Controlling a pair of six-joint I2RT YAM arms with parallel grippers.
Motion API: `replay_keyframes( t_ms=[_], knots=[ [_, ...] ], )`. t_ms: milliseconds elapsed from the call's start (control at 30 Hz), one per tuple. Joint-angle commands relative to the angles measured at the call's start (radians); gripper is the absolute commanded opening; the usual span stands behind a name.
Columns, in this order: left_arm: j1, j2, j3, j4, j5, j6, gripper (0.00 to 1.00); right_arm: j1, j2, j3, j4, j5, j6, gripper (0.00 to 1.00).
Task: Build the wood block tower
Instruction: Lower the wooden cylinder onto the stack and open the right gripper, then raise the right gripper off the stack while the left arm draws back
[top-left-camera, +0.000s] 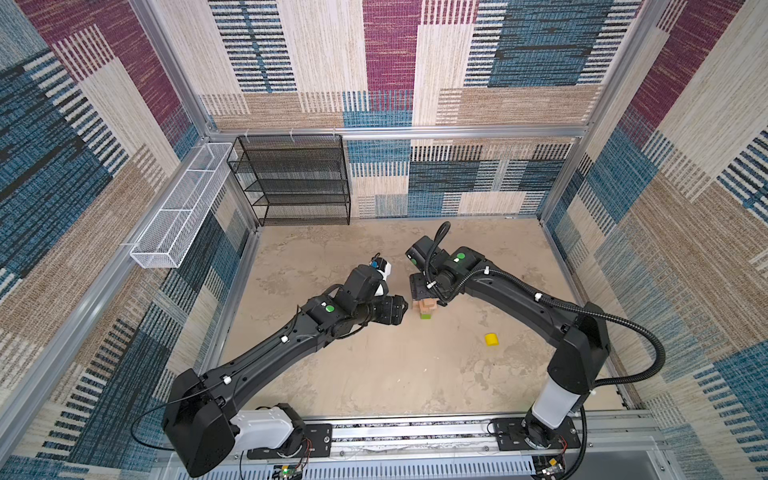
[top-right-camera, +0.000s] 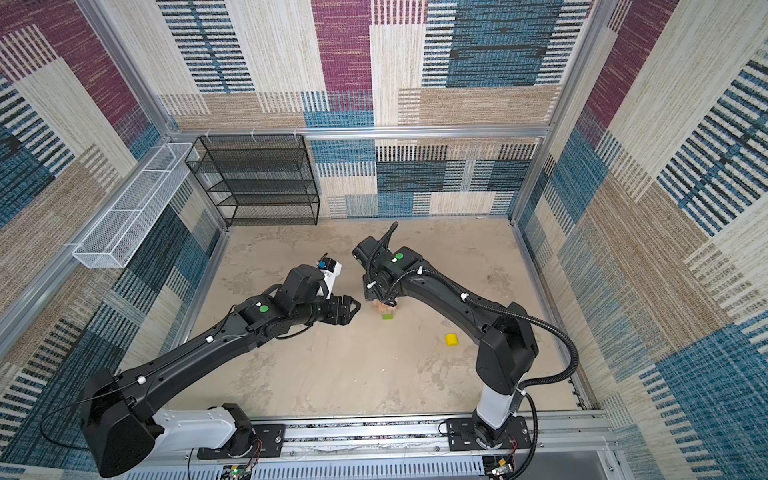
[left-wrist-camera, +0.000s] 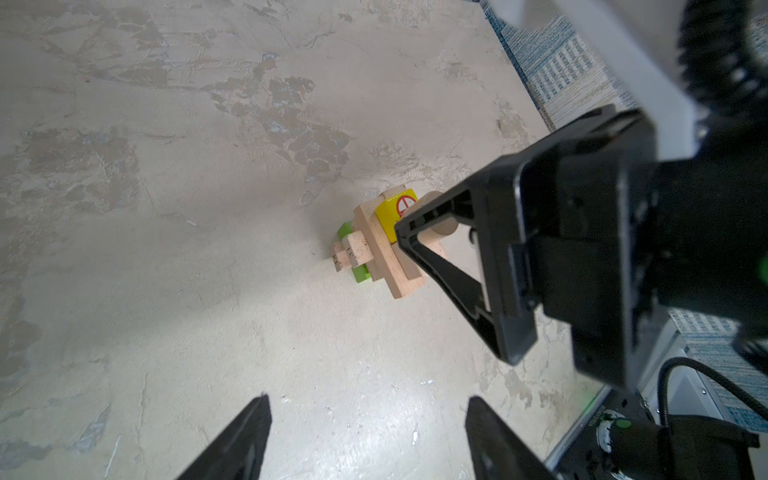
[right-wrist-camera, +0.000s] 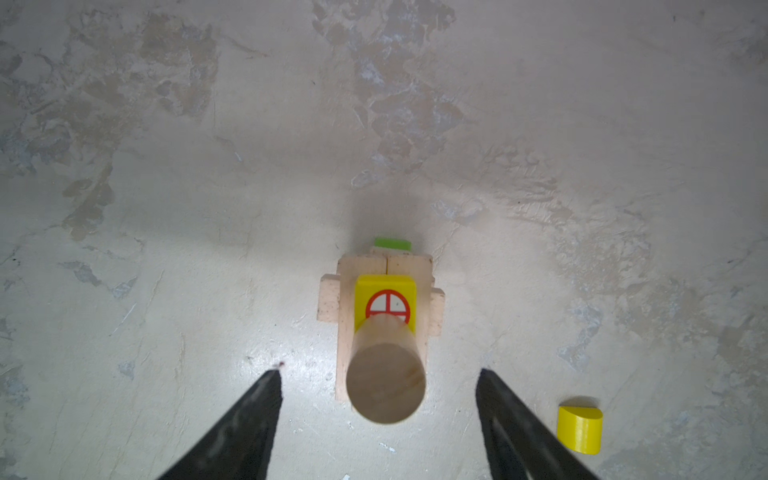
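Note:
The wood block tower (top-left-camera: 424, 308) (top-right-camera: 385, 308) stands mid-table: a green oblong (right-wrist-camera: 392, 242) at the bottom, tan bricks (left-wrist-camera: 376, 249) laid crosswise, a red-marked yellow cube (right-wrist-camera: 386, 299), and a tan round piece (right-wrist-camera: 386, 386) upright on top. My right gripper (right-wrist-camera: 379, 372) hangs open over the tower, its fingers either side of the round piece and clear of it. Its near finger (left-wrist-camera: 436, 270) partly hides the tower in the left wrist view. My left gripper (left-wrist-camera: 369, 401) (top-left-camera: 405, 308) is open and empty, just left of the tower. A yellow half-round block (top-left-camera: 492, 339) (right-wrist-camera: 579, 430) lies apart on the table.
A black mesh shelf (top-left-camera: 299, 183) stands against the back wall at the left, and a white wire basket (top-left-camera: 183, 208) hangs on the left wall. Patterned walls close in the table on three sides. The arms' base rail (top-left-camera: 415, 432) runs along the front.

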Motion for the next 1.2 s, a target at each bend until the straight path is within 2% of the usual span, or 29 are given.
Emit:
replay_keyframes(
  t_ms=[0, 367, 633, 767, 900, 1000, 1167],
  knots=[
    [0.003, -0.012, 0.001, 0.004, 0.004, 0.010, 0.78, 0.001, -0.024, 0.013, 0.005, 0.002, 0.022, 0.77],
    [0.006, -0.056, 0.014, -0.035, -0.049, 0.084, 0.78, -0.001, -0.148, -0.005, 0.030, 0.077, 0.091, 0.72],
    [0.007, -0.105, 0.023, -0.051, -0.079, 0.173, 0.79, -0.003, -0.349, -0.224, 0.142, 0.116, 0.153, 0.70],
    [0.009, -0.112, 0.065, -0.099, -0.080, 0.244, 0.79, -0.017, -0.427, -0.314, 0.150, 0.134, 0.191, 0.74],
    [0.001, -0.124, 0.122, -0.142, -0.017, 0.286, 0.78, -0.023, -0.511, -0.411, 0.194, 0.108, 0.210, 0.82],
    [-0.034, -0.138, 0.144, -0.146, 0.007, 0.287, 0.80, -0.022, -0.568, -0.493, 0.241, 0.050, 0.225, 0.83],
    [-0.170, -0.120, 0.194, -0.153, -0.040, 0.256, 0.81, -0.023, -0.664, -0.635, 0.290, -0.003, 0.236, 0.79]
  ],
)
